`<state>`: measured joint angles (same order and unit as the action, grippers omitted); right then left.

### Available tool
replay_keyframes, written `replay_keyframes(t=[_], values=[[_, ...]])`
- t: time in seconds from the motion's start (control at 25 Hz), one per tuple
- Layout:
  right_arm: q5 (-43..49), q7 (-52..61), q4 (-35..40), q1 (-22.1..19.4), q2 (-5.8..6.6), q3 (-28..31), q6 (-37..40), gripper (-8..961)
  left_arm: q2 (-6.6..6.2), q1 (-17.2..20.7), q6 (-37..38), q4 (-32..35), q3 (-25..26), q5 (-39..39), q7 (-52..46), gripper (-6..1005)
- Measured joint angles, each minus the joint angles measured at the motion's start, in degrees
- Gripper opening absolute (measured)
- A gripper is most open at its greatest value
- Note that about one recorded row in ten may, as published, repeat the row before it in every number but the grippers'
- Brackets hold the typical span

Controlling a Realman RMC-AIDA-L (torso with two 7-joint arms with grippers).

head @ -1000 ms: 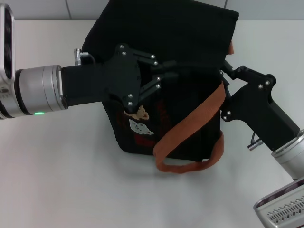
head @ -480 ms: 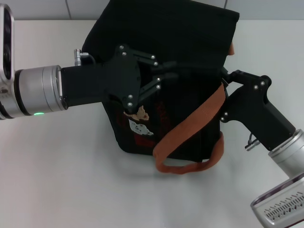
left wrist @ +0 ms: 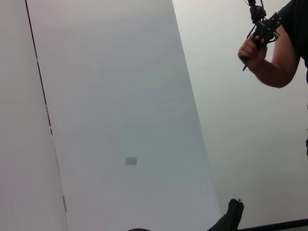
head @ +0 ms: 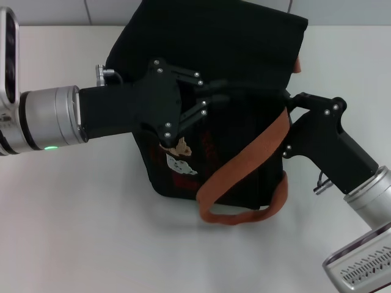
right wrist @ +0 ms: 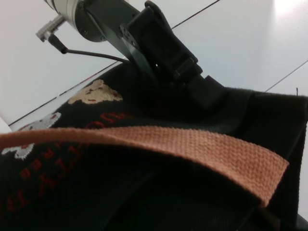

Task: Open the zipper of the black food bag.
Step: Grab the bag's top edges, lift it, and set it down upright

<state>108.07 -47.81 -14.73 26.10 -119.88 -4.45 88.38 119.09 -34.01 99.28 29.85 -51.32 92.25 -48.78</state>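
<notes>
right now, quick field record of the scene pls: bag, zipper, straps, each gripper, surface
bag: black food bag lying on the white table, bear patches facing the camera
zipper: pull tab not visible in any view; cannot tell how far it is open
straps: orange-brown strap crosses the bag's front and loops onto the table
left gripper: reaching in from the left, fingers pressed on the bag's upper part
right gripper: at the bag's right edge by the strap; tips hidden against the black fabric
</notes>
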Motion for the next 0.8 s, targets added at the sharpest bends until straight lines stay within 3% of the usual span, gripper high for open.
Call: replay_keyframes(t=[0.12,0.8], values=[[0.28,0.00,-0.06,-0.03,0.00,-0.02,0.01,-1,0.00,0.00,-0.07,-0.26,0.00,-0.01,0.29,93],[0.39,0.01,-0.21,-0.08,0.00,0.35,0.05,-2,0.05,-0.01,-0.15,-0.63,0.00,-0.73,0.47,94]])
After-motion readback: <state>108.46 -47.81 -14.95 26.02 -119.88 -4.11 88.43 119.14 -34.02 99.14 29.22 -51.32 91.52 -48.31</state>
